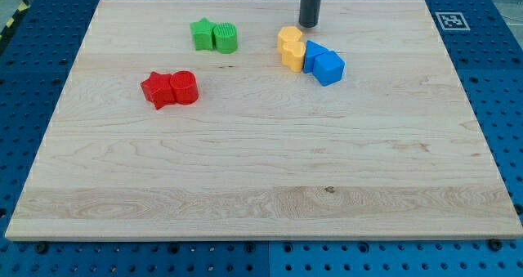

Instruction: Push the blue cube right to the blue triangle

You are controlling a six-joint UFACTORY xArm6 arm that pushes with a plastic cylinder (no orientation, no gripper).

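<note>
Our tip (309, 24) rests on the surface (261, 171) with nothing held or touched. The blue cube (329, 68) lies below it, slightly toward the view's right, touching the blue triangle (312, 55) beside two yellow blocks (290, 49).

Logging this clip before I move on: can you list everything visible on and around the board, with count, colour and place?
Wooden board: one, light wood, fills most of the view.
Green blocks: two, touching, upper left of centre; a star and a cylinder to its right.
Red blocks: two, touching, at the view's left; a star and a cylinder to its right.
Yellow blocks: two, touching, upper centre; upper one, lower one; shapes unclear.
Blue blocks: two, touching, just right of the yellow pair; blue triangle and blue cube.
Marker tag: one, black and white, by the board's top right corner.
Perforated base: blue, surrounds the board.
My tip: one dark rod, just above the yellow blocks, apart from them.
</note>
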